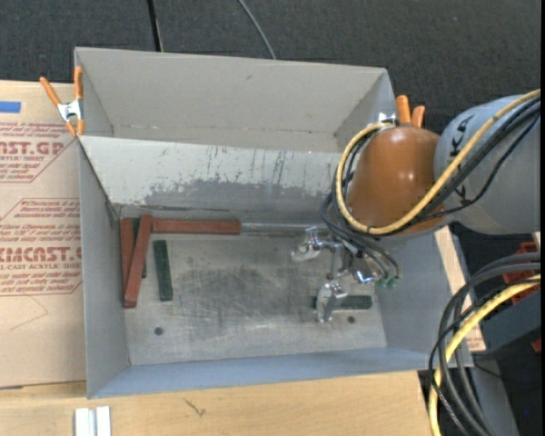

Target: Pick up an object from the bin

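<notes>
orange wrist cover point(391, 184) | pincer point(324, 271) spread | green block point(356, 303) beside | red bars point(195, 227) left

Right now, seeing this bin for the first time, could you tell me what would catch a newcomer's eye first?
The arm's rounded orange-brown wrist cover, ringed by yellow cables, looms over the right side of the bin, its jaws spread open beside a small dark green piece. At the left lie reddish-brown sticks and a dark green stick.
</notes>
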### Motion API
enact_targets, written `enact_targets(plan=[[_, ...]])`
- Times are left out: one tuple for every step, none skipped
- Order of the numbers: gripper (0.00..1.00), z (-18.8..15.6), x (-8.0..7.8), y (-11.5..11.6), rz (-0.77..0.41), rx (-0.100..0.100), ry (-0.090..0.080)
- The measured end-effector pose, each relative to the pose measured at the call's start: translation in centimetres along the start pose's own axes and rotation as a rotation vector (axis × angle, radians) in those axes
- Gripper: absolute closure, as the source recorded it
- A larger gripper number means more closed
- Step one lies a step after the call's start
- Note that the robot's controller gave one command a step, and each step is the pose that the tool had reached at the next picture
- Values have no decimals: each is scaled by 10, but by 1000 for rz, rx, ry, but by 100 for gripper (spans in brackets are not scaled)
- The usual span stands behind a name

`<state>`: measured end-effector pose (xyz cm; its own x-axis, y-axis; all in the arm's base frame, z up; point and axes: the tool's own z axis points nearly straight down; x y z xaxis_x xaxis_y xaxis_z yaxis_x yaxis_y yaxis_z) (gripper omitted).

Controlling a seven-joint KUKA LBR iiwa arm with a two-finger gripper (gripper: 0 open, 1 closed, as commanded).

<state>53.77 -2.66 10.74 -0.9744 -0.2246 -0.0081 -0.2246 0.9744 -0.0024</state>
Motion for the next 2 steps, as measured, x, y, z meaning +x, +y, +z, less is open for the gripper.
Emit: enact_targets(plan=[[0,-5,6,-39,-81,-5,9],[100,31,29,-25,-207,2,-9]])
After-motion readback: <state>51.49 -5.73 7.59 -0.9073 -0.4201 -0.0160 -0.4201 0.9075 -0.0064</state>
